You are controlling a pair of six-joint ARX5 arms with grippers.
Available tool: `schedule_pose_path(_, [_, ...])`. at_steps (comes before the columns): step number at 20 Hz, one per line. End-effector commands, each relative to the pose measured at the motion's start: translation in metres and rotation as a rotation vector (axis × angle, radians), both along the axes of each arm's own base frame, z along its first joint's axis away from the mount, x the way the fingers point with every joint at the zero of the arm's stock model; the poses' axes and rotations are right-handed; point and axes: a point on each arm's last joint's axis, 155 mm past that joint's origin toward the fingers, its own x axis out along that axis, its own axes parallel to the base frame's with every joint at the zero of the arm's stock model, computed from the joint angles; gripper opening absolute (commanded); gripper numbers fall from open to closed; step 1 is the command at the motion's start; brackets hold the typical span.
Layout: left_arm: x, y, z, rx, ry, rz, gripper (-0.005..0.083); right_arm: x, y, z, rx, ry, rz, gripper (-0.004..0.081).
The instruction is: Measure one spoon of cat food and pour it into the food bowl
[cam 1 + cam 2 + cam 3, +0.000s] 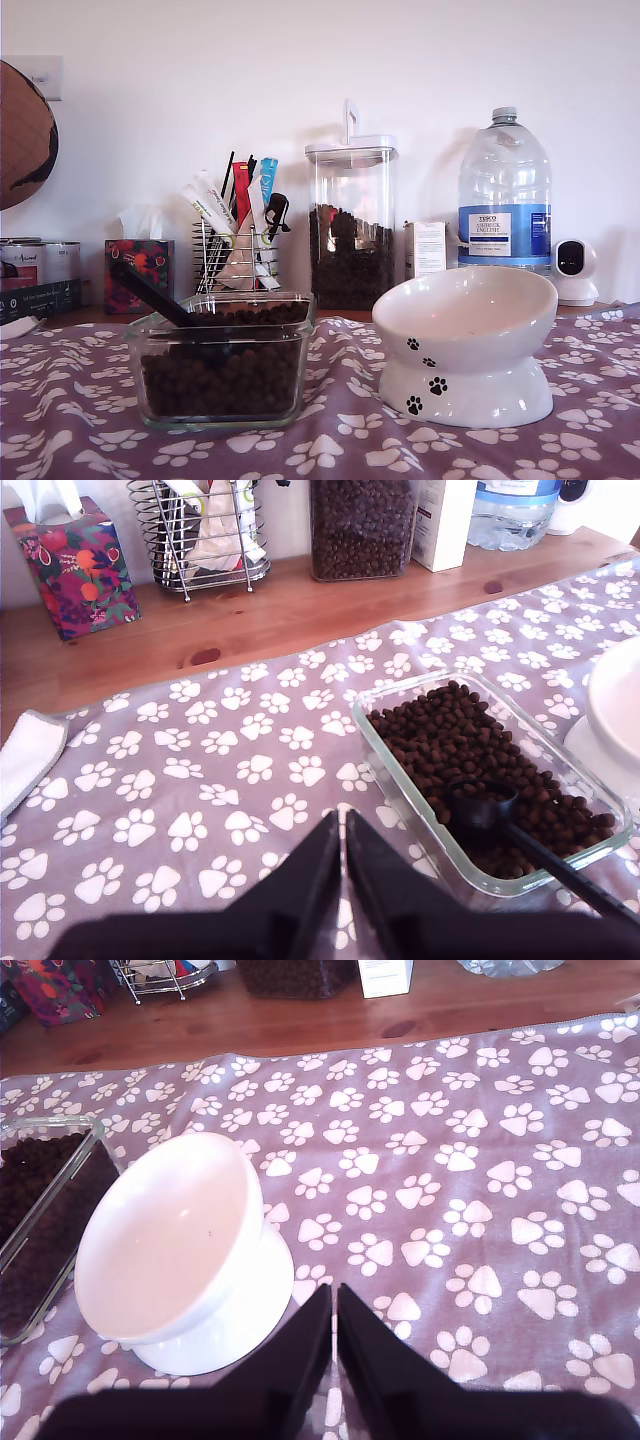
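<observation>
The black spoon lies in a square glass container of brown cat food, its handle sticking out toward the exterior view's left. In the first wrist view the spoon rests cup-up on the cat food. My first gripper is shut and hovers over the cloth beside the container, holding nothing. The white food bowl with black paw prints stands at the exterior view's right and is empty. My second gripper is shut, above the cloth next to the bowl's base.
A tall clear canister of kibble, a wire rack of sachets, a tissue box, a water jug and a small white camera line the back wall. A purple paw-print cloth covers the table.
</observation>
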Motion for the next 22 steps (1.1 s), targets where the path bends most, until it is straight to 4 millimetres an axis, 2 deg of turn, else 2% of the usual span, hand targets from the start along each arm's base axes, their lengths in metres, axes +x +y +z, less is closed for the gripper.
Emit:
schedule_pose_path(1, [-0.014, -0.013, -0.018, -0.016, 0.085, -0.082, -0.0019, 0.007, 0.002, 0.015, 0.005, -0.059, 0.01, -0.0012])
schedule_pose_path(7, [-0.015, -0.015, -0.017, -0.038, 0.093, -0.088, -0.0019, 0.008, 0.002, 0.018, 0.006, -0.07, 0.01, -0.0012])
schedule_pose_path(12, [-0.03, -0.044, -0.009, -0.165, 0.133, -0.211, -0.0019, 0.003, 0.023, 0.022, 0.122, -0.048, 0.077, -0.0013])
schedule_pose_path(17, [-0.04, -0.059, -0.005, -0.2, 0.149, -0.275, -0.0019, 0.0, 0.039, 0.02, 0.12, -0.04, 0.149, -0.0013])
schedule_pose_path(22, [-0.056, -0.078, -0.004, -0.225, 0.174, -0.366, -0.0019, 0.0, 0.046, 0.016, 0.115, -0.02, 0.174, -0.0013])
